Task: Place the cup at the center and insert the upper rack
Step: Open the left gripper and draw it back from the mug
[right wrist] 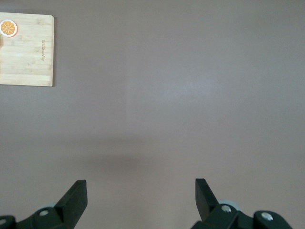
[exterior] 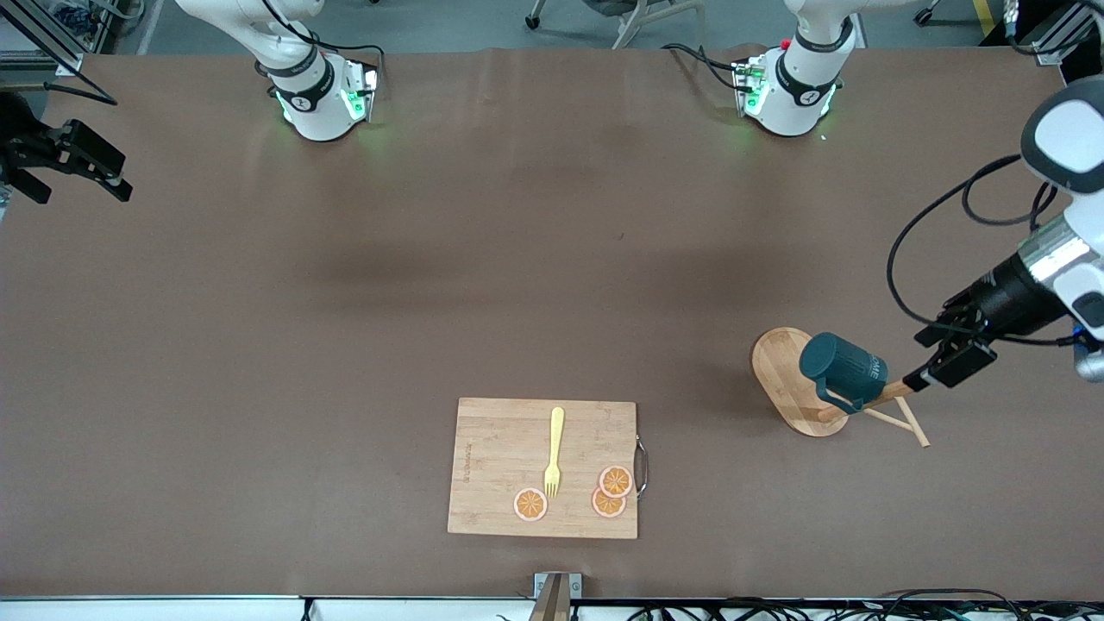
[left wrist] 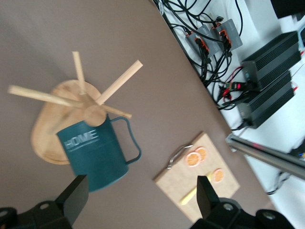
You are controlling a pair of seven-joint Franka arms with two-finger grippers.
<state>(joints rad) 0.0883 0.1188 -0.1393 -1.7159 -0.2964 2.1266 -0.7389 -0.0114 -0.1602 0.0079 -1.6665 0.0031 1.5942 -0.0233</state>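
From my remote station I saw the right gripper (exterior: 73,164) at the right arm's end of the table (exterior: 345,345), waiting in the air over the table's edge; its fingers (right wrist: 76,198) stood apart with nothing between them, and under them only bare brown surface showed; most of this arm was cut off by the edge of the front view.

The cutting board (exterior: 543,467) lay near the middle of the table, nearer to the front camera, with a yellow fork (exterior: 554,453) along it and two orange slices (exterior: 608,493) at its end that has a metal handle and a third on the fork's other side.

Toward the left arm's end stood the upper rack (exterior: 798,379) on its oval base; in the front view its post ran from the base up toward the left gripper, and thin pegs crossed it near the top; the middle of the post was hidden by the cup (exterior: 841,369). The cup hung on the rack by its handle, with its wall against the post; its long axis was tilted, with the bottom end turned toward the front camera; I could not see its mouth; the white lettering was only partly readable in the front view, but clear in the left wrist view.

The left gripper (exterior: 936,358) hovered just above the post's top, over the rack; its fingers (left wrist: 74,195) were spread wide and held nothing; the cup and the post's top showed between them, lower down.
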